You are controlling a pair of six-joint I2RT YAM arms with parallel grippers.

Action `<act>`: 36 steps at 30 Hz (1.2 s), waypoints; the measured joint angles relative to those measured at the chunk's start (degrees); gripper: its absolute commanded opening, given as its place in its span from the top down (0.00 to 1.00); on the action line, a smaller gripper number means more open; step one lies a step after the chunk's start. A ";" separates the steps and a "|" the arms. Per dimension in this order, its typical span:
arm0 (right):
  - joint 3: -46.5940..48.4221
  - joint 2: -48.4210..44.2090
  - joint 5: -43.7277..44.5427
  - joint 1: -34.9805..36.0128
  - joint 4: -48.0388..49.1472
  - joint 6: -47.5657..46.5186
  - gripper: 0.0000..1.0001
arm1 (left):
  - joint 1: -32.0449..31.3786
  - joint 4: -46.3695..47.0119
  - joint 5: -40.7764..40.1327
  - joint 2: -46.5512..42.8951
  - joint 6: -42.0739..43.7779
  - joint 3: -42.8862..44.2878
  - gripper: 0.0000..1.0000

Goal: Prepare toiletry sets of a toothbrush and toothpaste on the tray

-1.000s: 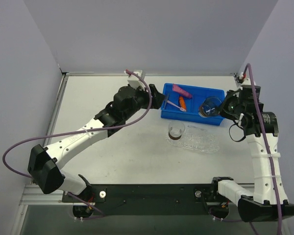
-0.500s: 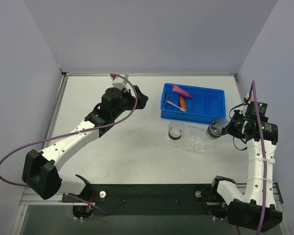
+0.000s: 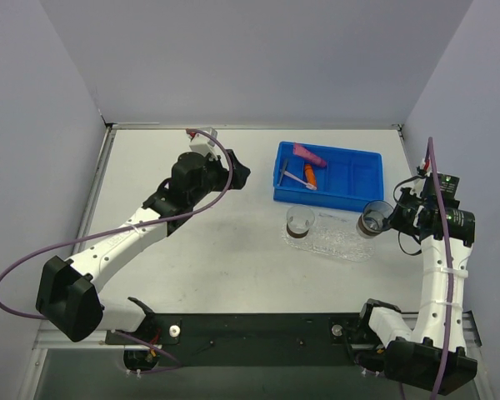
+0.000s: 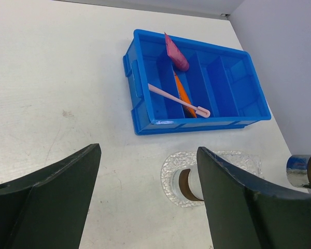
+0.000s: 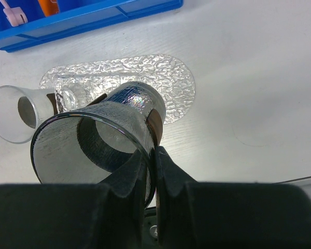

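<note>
blue bin (image 3: 350, 177): far right side of table (image 3: 233, 258)
toothbrush (image 3: 296, 177): slantwise in bin's left end
magenta tube (image 3: 308, 154): in bin, behind brush
orange tube (image 3: 311, 175): in bin, beside brush
tray (image 3: 337, 242): just in front of bin
clear cup (image 3: 300, 222): on tray's left end
right gripper (image 3: 390, 218): grips tinted cup (image 3: 373, 218) at tray's right end
left gripper (image 3: 242, 173): left of bin

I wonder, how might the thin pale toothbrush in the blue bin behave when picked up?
The thin pale toothbrush looks stiff and light. It lies slanted across dividers of the blue plastic bin, so pressing one end may pivot it. Its narrow handle could slip from a pinch.
</note>
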 measured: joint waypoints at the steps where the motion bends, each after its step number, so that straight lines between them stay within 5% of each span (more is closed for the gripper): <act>1: -0.07 0.00 0.09 -0.11 0.02 -0.13 1.00 | 0.02 -0.02 0.00 0.00 0.00 0.00 0.15; 36: -14.14 10.38 -1.36 -2.97 15.43 -6.80 1.00 | 1.60 -0.11 2.60 1.20 -0.22 0.63 0.15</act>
